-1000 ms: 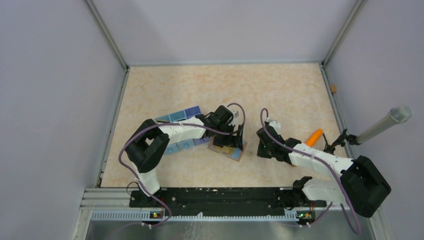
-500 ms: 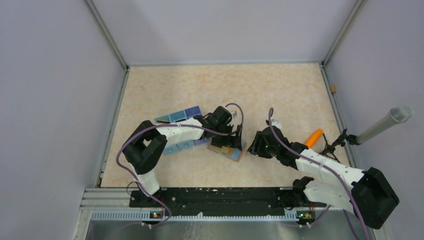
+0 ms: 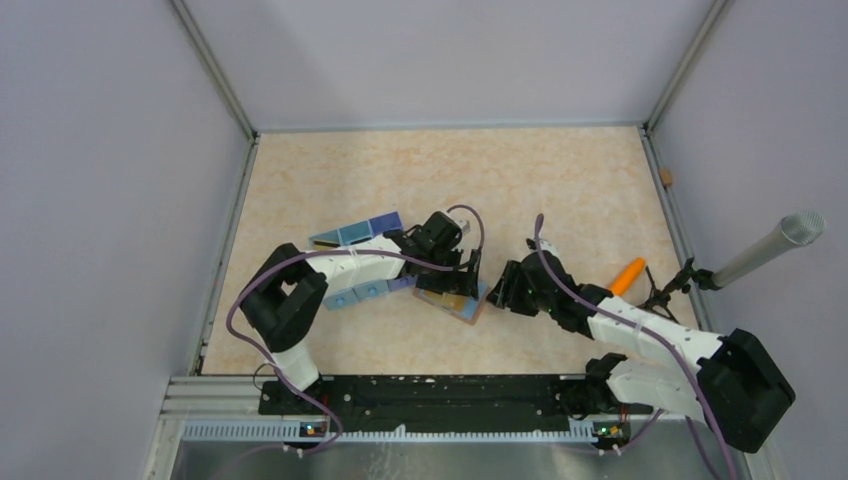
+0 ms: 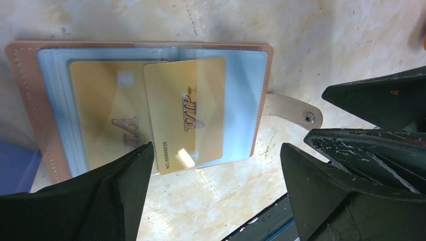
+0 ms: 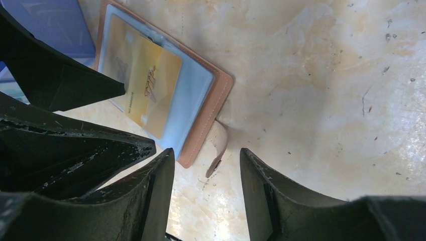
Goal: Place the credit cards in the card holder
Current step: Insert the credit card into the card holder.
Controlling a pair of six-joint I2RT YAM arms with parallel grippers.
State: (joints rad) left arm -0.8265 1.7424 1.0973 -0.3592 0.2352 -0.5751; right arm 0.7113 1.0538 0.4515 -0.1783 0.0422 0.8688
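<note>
Noting left jaws gaping wide, empty, hanging directly above the open card holder (image 3: 452, 298) on the desk (image 3: 500, 180). Finding gold VIP card (image 4: 183, 115) half-seated in the clear sleeve (image 4: 240, 95), long axis crossing the holder's, loose end lying between those jaws. Recording right jaws part-open, empty, just right, beside the snap strap (image 5: 217, 145).

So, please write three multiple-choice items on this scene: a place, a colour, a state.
1. Where does the card holder lie?
A) inside a blue box
B) on the table, under the left tool
C) against the far wall

2. Which colour are the cards in it?
A) gold
B) red
C) green

3. How is the card holder?
A) folded shut
B) open and flat
C) standing on edge

Answers: B, the left wrist view shows it on the table just below that tool; A, both wrist views show gold cards; B, its clear sleeves face up.
</note>
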